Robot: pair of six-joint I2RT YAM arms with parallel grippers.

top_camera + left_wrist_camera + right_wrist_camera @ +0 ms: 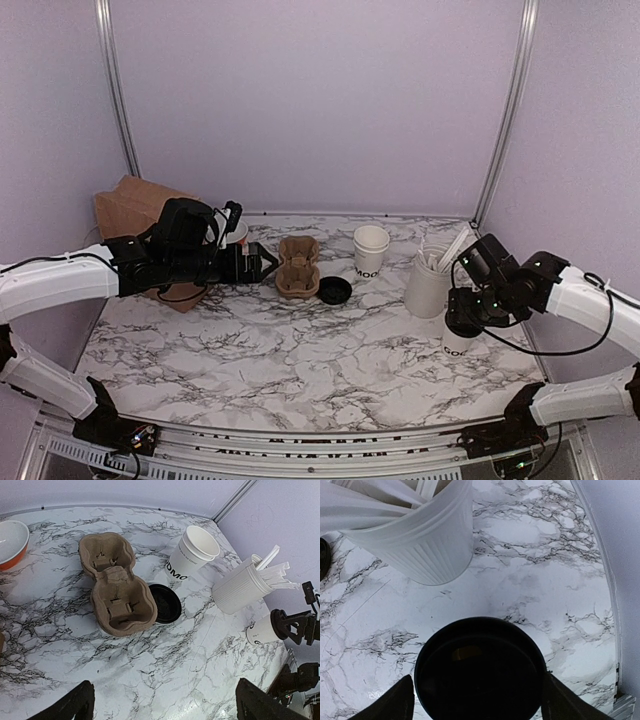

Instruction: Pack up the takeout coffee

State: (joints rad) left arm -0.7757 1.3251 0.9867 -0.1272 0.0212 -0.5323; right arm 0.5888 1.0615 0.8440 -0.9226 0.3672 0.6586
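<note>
Takeout coffee (458,342): stands upright on the worktop (300,350), directly beneath the right claw (479,706). Its black lid (480,665) sits between the two fingers.
Right claw: spread wide, with a finger close at each side of the lid's rim. The cup is only straddled, not pressed.
Step judged in hand: the cup has just been let go, and the right claw is still opening.
Grip: the paper wall below the lid is best taken rather than the rim, so the lid is not popped off. A light squeeze is advised, with the cup kept upright.
Ahead and left of the right claw: a ribbed utensil tub (415,540) stands near and should be cleared by lifting straight up first.
Far to the left of the right claw: the carrier lies well apart with both wells empty. A loose lid (165,604) lies just beside it.
Left claw (167,710): fully spread with nothing held, and the carrier lies ahead of it.
</note>
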